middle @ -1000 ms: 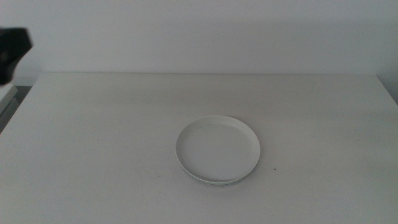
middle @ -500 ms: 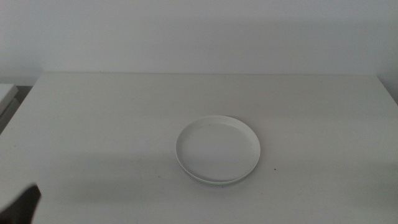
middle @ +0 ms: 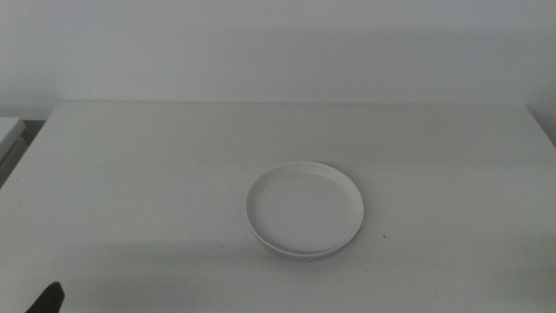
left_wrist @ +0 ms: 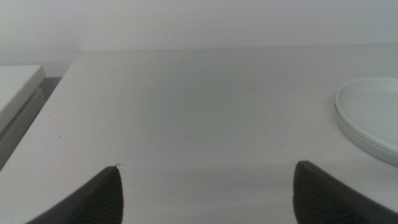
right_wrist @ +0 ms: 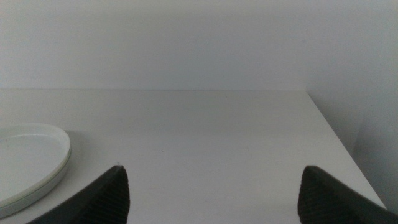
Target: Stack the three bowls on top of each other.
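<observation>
Both grippers' jaws stand spread wide with nothing between them. The left gripper [left_wrist: 205, 186] has dropped to the bottom-left corner of the middle view, clear of the table [middle: 130, 174]; I judge the stacking done. One stack of bowls [middle: 304, 209] sits just right of centre: white on top, rims beneath, exact count unclear. The right gripper [right_wrist: 211, 190] waits.

Both the left hand [left_wrist: 205, 193] and right hand [right_wrist: 211, 193] have plain dark, rounded jaws.
</observation>
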Tool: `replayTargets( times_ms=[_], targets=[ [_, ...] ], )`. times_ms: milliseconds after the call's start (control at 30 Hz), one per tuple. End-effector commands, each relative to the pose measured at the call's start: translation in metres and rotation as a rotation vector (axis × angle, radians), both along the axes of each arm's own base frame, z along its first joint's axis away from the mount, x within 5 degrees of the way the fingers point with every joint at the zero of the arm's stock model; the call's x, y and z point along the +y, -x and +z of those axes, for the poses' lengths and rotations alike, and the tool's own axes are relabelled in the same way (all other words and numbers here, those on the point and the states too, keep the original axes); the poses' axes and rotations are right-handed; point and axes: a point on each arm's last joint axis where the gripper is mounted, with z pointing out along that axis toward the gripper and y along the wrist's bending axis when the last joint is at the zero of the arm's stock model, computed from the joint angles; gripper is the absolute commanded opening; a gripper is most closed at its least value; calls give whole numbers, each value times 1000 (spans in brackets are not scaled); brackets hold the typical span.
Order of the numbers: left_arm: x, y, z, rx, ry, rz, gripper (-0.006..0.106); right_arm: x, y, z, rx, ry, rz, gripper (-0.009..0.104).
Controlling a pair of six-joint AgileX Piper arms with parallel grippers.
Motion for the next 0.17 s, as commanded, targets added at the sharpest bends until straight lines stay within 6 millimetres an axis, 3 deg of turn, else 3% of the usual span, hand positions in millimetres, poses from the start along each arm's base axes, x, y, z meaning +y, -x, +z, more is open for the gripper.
replayTargets(
  times_ms=[0,133],
  targets=[
    [0,0,2,-21,-5,2,94,-1,0,0,-14,15,-8,93],
    [0,0,2,-21,-5,2,94,-1,0,0,-14,15,-8,93]
  ],
)
